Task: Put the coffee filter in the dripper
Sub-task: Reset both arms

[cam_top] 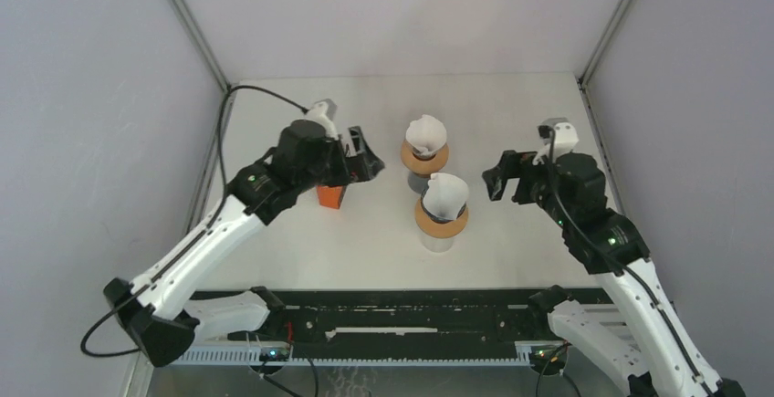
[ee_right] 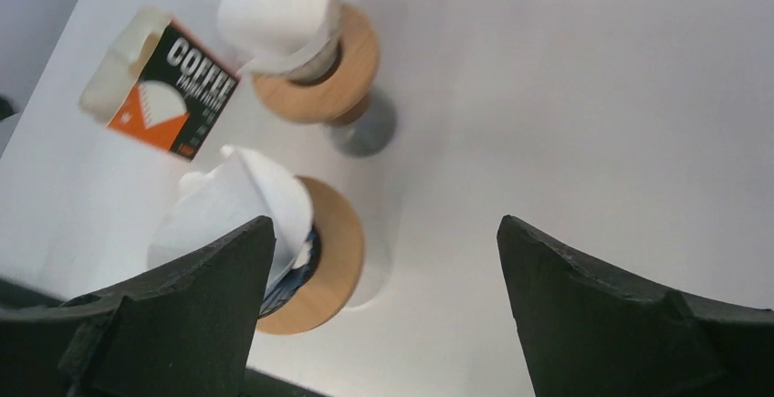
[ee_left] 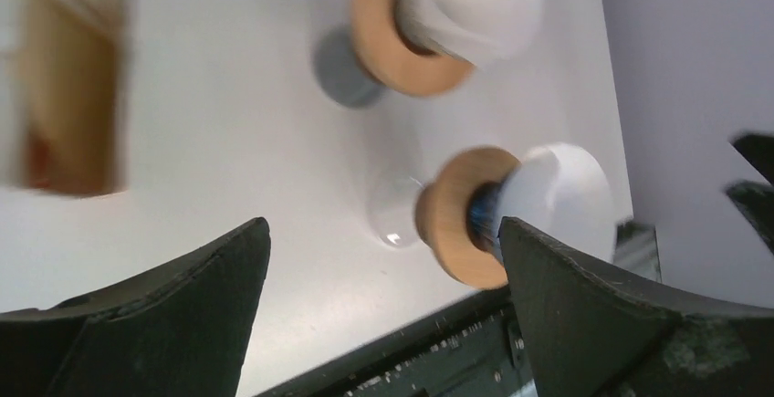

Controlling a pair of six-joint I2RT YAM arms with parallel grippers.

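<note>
Two drippers with wooden collars stand mid-table. The far dripper (cam_top: 426, 156) sits on a grey cup and holds a white coffee filter (cam_top: 426, 131). The near dripper (cam_top: 442, 218) sits on a white cup and also holds a white filter (cam_top: 446, 193). My left gripper (cam_top: 370, 161) hangs open left of the far dripper, with nothing between its fingers. My right gripper (cam_top: 498, 178) is open too, right of the near dripper and apart from it. The left wrist view shows both drippers (ee_left: 402, 41) (ee_left: 461, 214); the right wrist view shows them with their filters (ee_right: 274, 9) (ee_right: 242, 205).
An orange and black coffee filter box (cam_top: 329, 196) stands under the left arm, left of the drippers; it also shows in the right wrist view (ee_right: 164, 82). Grey walls close in the table on the left, right and back. A black rail (cam_top: 402, 324) runs along the near edge.
</note>
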